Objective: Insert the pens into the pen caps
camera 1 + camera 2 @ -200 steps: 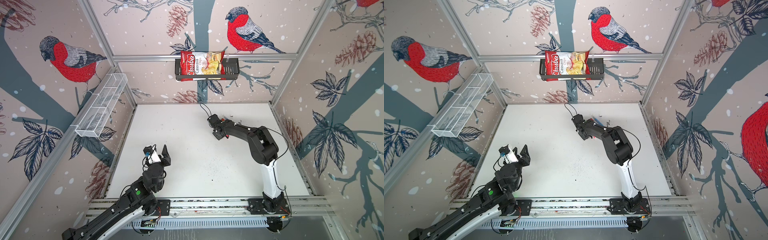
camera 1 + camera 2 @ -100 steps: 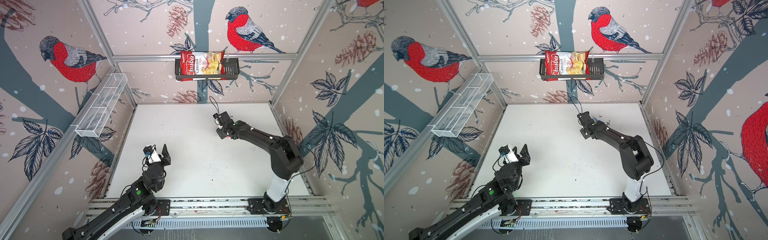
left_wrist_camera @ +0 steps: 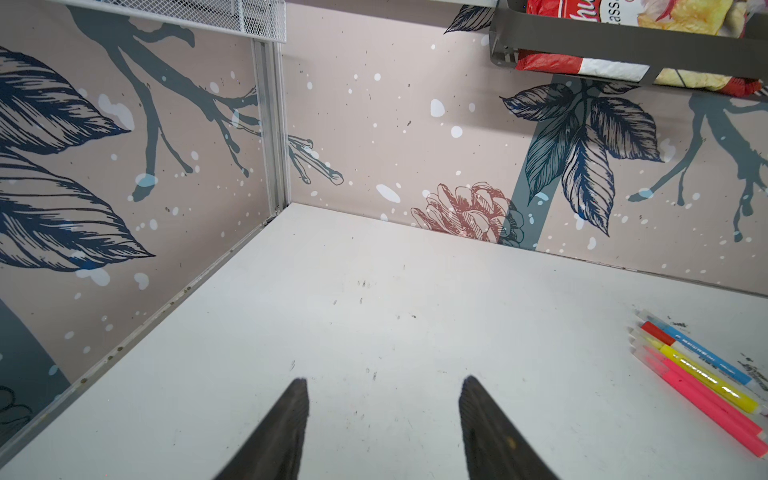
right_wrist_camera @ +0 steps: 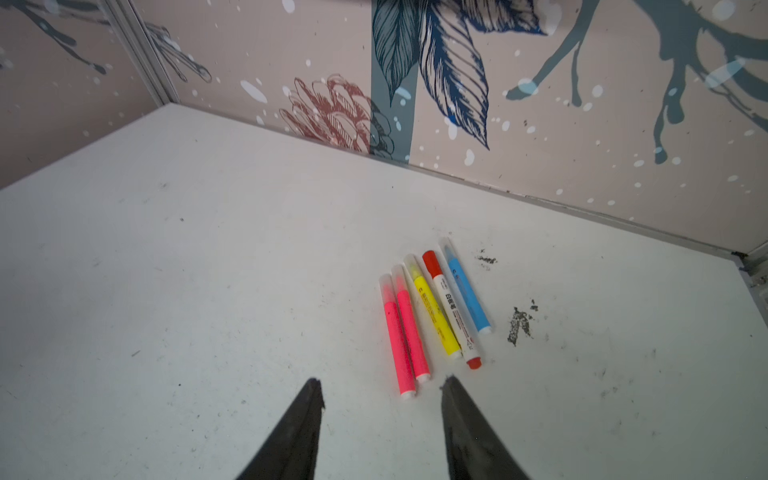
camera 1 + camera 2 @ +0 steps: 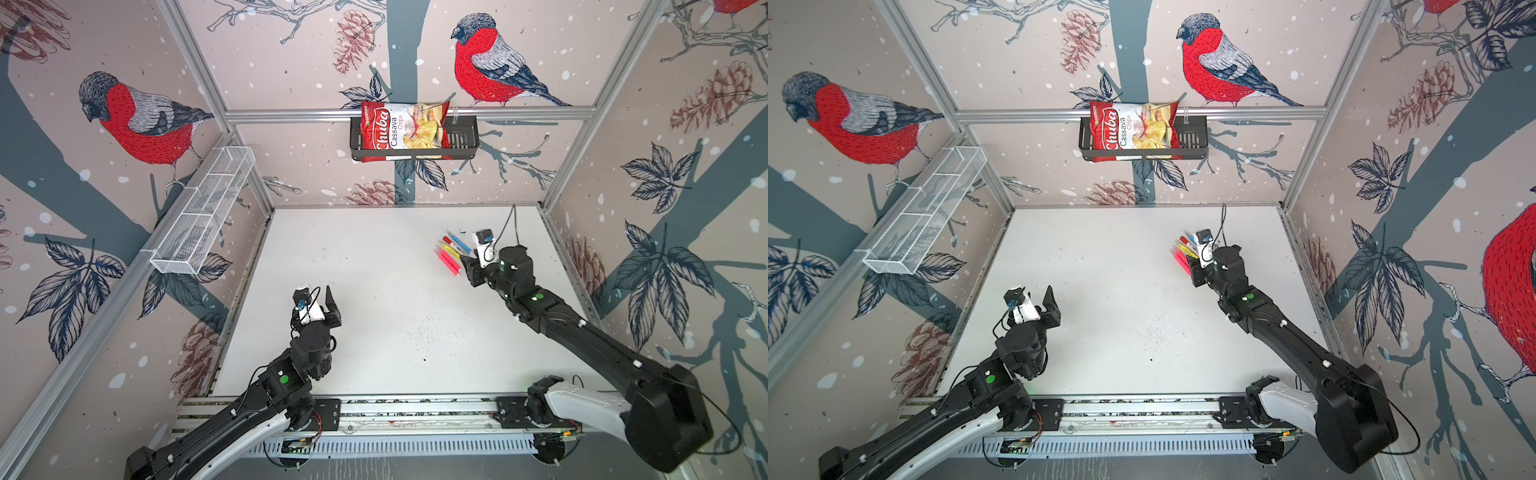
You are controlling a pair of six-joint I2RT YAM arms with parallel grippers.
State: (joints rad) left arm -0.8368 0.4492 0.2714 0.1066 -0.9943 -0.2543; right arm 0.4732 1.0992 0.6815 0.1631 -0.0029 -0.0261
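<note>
Because the pens (image 4: pixel 434 313) lie packed in a row, the right gripper (image 4: pixel 381 380) — jaws apart, empty, like the left gripper (image 3: pixel 384 380) — may pinch two or scatter neighbours.

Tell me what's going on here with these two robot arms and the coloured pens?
Five pens lie side by side on the white table near the back wall: two pink, one yellow, one white with red ends, one blue. Each appears to have a cap on. The right gripper is open and empty, its tips well up from the pens. The left gripper, also open and empty, hangs over bare table away from them.
</note>
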